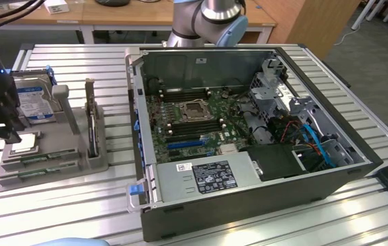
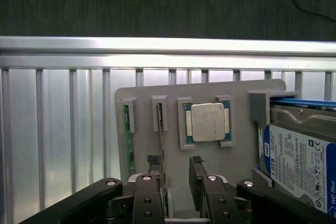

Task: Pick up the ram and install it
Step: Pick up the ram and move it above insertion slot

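Hard drive cropped, ram partly hidden

My pincer is black with small silver screws, the holder is plain grey, and the table is pale silver metal with long parallel stripes. The two ram sticks are green, the processor is silver with a green border, and the hard drive is silver with a blue and white label. The computer case is black outside, with a green motherboard and blue cables inside.
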{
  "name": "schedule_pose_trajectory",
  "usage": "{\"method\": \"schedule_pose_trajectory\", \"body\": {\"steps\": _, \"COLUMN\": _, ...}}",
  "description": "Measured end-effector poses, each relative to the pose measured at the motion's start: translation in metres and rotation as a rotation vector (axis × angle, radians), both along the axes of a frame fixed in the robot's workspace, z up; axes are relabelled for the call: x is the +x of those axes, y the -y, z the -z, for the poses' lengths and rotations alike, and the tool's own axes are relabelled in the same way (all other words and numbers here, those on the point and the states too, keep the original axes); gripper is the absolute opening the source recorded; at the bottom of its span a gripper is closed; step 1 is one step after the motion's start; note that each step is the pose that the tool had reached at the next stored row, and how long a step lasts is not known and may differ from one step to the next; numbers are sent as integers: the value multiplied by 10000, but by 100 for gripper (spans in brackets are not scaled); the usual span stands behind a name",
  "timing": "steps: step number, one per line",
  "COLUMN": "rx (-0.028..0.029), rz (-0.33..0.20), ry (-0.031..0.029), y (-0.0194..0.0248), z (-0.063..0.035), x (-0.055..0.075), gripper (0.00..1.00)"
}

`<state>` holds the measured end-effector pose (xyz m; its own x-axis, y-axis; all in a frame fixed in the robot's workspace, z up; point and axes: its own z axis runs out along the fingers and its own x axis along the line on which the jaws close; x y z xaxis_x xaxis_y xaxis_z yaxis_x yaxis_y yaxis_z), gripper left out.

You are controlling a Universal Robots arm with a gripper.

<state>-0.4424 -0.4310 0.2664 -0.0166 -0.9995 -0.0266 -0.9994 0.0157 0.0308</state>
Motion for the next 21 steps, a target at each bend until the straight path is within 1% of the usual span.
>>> {"method": "schedule_pose_trajectory", "body": {"steps": 8, "rx": -12, "rz": -1, "ry": 1, "y": 161, "z": 3, "x": 0, "gripper": 35}}
{"method": "schedule_pose_trajectory", "body": {"steps": 9, "rx": -15, "rz": -1, "ry": 1, "y": 175, "z": 4, "x": 1, "gripper": 35}}
{"method": "schedule_pose_trajectory", "body": {"steps": 15, "rx": -26, "rz": -3, "ry": 1, "y": 181, "z": 9, "x": 2, "gripper": 35}}
{"method": "schedule_pose_trajectory", "body": {"steps": 21, "rx": -56, "rz": -44, "ry": 1, "y": 197, "z": 80, "x": 28, "gripper": 35}}
